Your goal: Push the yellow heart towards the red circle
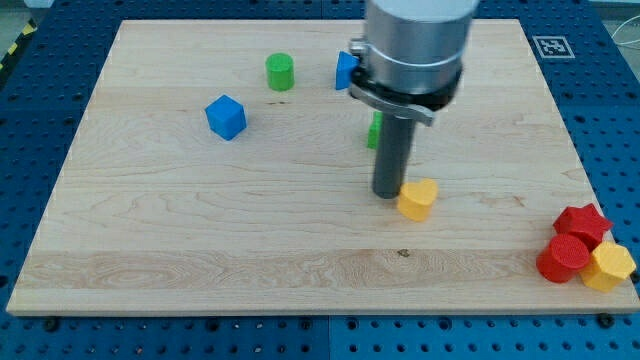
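Resting my tip [386,193] just left of the yellow heart [418,199], touching or nearly touching, holding nothing, being a bare rod. Sitting on the far side from the red circle [563,259], probably lining up a push rightward and down. Lying well right of the heart, among a red star [583,222] and yellow block [610,266].

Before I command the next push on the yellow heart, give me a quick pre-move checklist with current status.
1. My tip at the yellow heart: ok, against its left side.
2. Push line to the red circle: ok, circle lies right and lower.
3. Path between them: ok, nothing on it.
4. Target crowding: not ok, red star and yellow block touch the circle.
5. Green block behind rod: cannot tell shape.
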